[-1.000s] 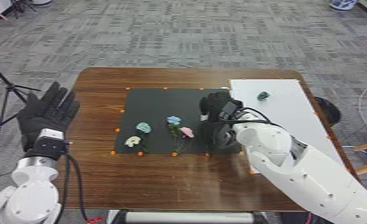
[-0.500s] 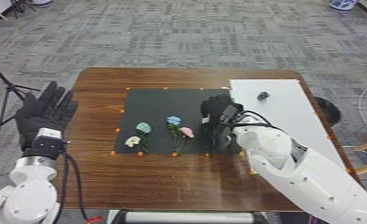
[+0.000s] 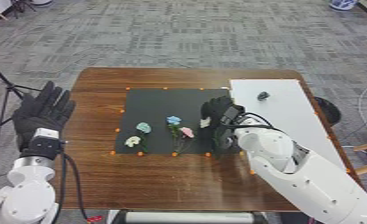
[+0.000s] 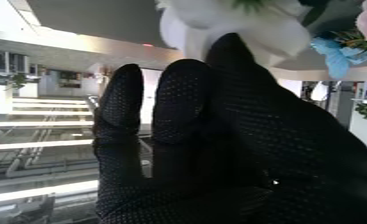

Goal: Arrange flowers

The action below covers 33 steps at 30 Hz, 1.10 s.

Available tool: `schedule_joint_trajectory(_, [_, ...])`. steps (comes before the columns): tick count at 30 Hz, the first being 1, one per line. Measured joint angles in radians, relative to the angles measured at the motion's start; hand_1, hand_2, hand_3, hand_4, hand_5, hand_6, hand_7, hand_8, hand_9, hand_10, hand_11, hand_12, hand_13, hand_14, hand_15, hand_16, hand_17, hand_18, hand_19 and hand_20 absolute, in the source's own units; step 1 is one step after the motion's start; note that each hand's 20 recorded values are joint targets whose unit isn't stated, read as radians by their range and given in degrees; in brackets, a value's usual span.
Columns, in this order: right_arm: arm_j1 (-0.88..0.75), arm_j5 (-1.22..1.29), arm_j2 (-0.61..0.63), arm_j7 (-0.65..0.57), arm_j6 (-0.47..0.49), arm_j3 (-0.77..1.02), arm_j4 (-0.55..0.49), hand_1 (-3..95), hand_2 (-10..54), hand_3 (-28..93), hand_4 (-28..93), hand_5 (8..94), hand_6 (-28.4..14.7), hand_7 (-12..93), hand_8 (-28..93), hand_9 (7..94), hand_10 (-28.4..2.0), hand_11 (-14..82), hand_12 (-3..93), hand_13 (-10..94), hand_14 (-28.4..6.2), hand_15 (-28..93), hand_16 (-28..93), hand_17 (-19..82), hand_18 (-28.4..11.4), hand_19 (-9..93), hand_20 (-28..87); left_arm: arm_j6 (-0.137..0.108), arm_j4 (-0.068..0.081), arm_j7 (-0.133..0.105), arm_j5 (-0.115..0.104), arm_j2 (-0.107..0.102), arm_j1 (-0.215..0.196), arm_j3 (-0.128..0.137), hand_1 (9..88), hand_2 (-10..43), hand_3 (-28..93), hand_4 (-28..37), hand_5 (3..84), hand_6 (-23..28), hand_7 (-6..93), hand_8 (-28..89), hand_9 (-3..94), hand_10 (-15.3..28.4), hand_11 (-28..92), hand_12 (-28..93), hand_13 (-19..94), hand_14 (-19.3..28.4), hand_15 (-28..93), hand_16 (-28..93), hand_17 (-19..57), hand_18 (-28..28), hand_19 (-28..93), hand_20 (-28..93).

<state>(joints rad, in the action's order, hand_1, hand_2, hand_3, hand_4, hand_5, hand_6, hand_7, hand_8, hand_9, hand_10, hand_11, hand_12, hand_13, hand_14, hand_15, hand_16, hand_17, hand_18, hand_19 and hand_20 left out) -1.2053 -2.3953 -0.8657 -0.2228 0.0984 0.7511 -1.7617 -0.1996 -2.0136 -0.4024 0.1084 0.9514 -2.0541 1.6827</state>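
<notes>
My right hand (image 3: 217,112) is over the black mat (image 3: 162,102) on the counter (image 3: 162,182), its fingers (image 4: 181,100) drawn in narrow on the white flower (image 3: 205,122); the bloom sits right at their tips, though the grip on the stem is hidden from me. Just left of my fingers lie the pink flower (image 3: 186,132) and blue flower (image 3: 173,120), then, farther left, the blue-green flower (image 3: 144,127) and cream flower (image 3: 132,141). The white sheet (image 3: 290,115) is to their right. My left hand (image 3: 42,117) is well apart, left of them, fingers straight and spread.
</notes>
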Motion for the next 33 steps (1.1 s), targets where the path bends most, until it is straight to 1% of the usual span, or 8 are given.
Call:
schedule_joint_trajectory(4, [-0.003,0.001,0.000,-0.004,0.002,0.006,-0.005,54.8,-9.5,78,-28,63.6,2.4,29,-16,62.5,-11.3,21.0,19.7,62,-5.9,66,48,31,-22.0,76,43,0.000,-0.002,-0.002,-0.001,0.000,-0.003,0.001,27.7,13.7,72,-28.3,38.3,3.2,12.9,-10,31.1,12.8,18,9,22,12.0,22,-4,-5.1,10.9,23,11])
schedule_joint_trajectory(8, [-0.004,0.009,0.000,-0.011,0.009,0.012,-0.012,54.2,-9.5,79,-28,63.3,2.2,29,-16,62.3,-11.4,20.9,19.5,61,-6.1,67,47,31,-22.1,76,43,-0.006,-0.005,-0.003,0.000,0.001,-0.005,0.002,28.1,13.2,72,-28.3,38.2,2.1,13.1,-10,31.0,12.6,19,9,22,11.8,22,-4,-5.2,10.8,23,11])
schedule_joint_trajectory(15, [-0.005,0.015,-0.001,-0.016,0.047,0.023,-0.032,53.5,-9.5,79,-28,63.9,1.8,30,-14,62.5,-11.6,20.7,19.5,61,-6.5,67,46,31,-22.5,75,43,-0.008,-0.008,-0.004,0.000,0.002,-0.012,0.012,28.0,13.3,71,-28.3,40.8,3.9,13.5,-10,31.2,12.7,19,9,22,12.0,22,-4,-5.2,10.8,23,11])
schedule_joint_trajectory(18, [-0.006,0.018,-0.005,-0.014,0.108,0.037,-0.041,53.4,-9.5,79,-28,62.5,1.5,26,-16,63.7,-11.4,20.5,19.2,62,-6.6,67,46,30,-22.8,75,44,-0.008,-0.008,-0.004,0.000,0.002,-0.013,0.013,27.7,13.6,71,-28.3,41.3,4.8,13.3,-10,31.5,12.8,19,9,22,12.1,23,-4,-5.2,10.8,23,11])
schedule_joint_trajectory(22, [-0.006,0.026,-0.015,-0.013,0.204,0.061,-0.055,53.4,-9.5,79,-28,61.0,1.2,24,-15,65.8,-10.9,22.0,20.0,63,-6.4,66,46,30,-22.9,75,43,-0.008,-0.008,-0.003,-0.001,0.003,-0.013,0.013,27.6,13.7,71,-28.3,41.4,5.1,13.1,-10,31.5,12.9,19,9,22,12.1,23,-4,-5.3,10.9,23,11])
schedule_joint_trajectory(26, [-0.003,0.046,-0.019,-0.016,0.204,0.064,-0.057,53.2,-9.5,79,-28,58.8,1.0,23,-15,66.2,-10.8,23.5,21.6,63,-6.4,66,47,30,-22.8,74,43,-0.008,-0.008,-0.003,-0.001,0.003,-0.012,0.012,27.6,13.9,71,-28.3,41.6,5.2,13.1,-10,31.7,13.0,19,9,22,12.2,23,-4,-5.3,10.9,23,11])
schedule_joint_trajectory(32, [-0.007,0.063,-0.019,-0.016,0.189,0.069,-0.061,52.8,-9.5,80,-28,59.2,1.4,23,-14,66.1,-10.6,23.8,23.0,63,-6.7,66,47,29,-22.9,74,43,-0.008,-0.008,-0.003,-0.001,0.003,-0.012,0.012,27.6,14.1,71,-28.3,41.9,5.1,13.4,-10,31.8,13.0,19,9,22,12.2,23,-4,-5.2,10.9,23,11])
schedule_joint_trajectory(33, [-0.008,0.064,-0.018,-0.016,0.190,0.072,-0.062,52.6,-9.5,80,-28,59.8,1.5,23,-14,67.0,-10.1,22.6,26.7,63,-6.8,66,47,29,-22.8,74,43,-0.008,-0.008,-0.003,-0.001,0.003,-0.012,0.012,27.6,14.1,71,-28.3,41.9,5.1,13.4,-10,31.8,13.1,19,9,22,12.2,23,-4,-5.2,10.9,23,11])
